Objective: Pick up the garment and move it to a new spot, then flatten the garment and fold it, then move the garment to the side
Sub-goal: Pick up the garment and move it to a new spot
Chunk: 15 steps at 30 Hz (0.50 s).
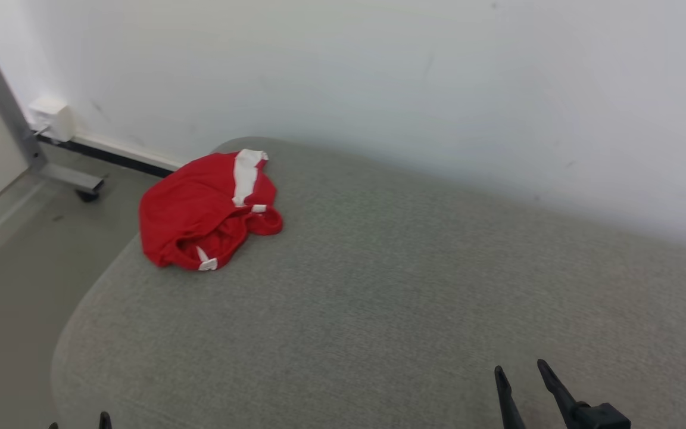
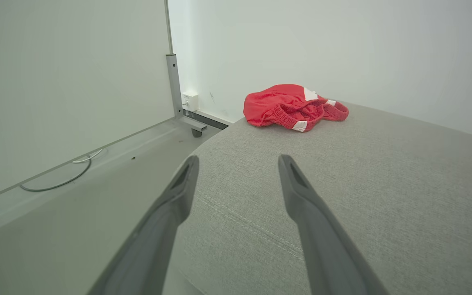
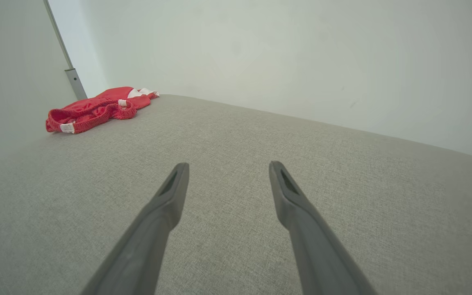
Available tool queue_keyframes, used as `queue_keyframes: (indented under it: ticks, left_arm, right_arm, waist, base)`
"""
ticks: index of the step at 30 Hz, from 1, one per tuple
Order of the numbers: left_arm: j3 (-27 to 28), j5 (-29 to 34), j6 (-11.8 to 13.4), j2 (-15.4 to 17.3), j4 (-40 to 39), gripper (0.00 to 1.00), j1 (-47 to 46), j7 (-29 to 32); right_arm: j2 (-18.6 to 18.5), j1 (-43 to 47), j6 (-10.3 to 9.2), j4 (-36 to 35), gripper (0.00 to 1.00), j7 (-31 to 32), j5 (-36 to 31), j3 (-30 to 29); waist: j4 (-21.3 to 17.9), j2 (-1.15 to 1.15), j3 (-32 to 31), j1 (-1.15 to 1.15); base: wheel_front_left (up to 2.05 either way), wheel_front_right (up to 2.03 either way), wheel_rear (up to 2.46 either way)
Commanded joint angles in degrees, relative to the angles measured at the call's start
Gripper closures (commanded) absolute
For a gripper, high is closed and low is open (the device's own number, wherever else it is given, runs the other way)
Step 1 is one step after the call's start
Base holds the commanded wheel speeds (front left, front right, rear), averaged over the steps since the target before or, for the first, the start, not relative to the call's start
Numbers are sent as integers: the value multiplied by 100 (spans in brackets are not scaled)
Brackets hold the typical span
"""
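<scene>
Spread wide and empty, left fingers (image 2: 297,192) and right fingers (image 1: 551,381) face the crumpled red garment (image 1: 194,208), likely soft and light; best gripped at its ribbed waistband (image 2: 287,114).

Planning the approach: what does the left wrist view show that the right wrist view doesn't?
Left wrist, not right wrist: the open left gripper, a floor cable, a white wall box. Right wrist, not left wrist: the open right gripper. Both: the crumpled red garment on the grey cushion, untouched, and the metal post.
</scene>
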Motion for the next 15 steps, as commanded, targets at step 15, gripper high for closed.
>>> queue_keyframes:
  ticks: [15]
  left_arm:
    - [119,-199,327,-68,-391,0,335,-18]
  right_arm:
    - [-78,-497,-15,243,0,-23,100,476]
  waist:
    - [567,-1,220,0]
  base:
    - [0,0,0]
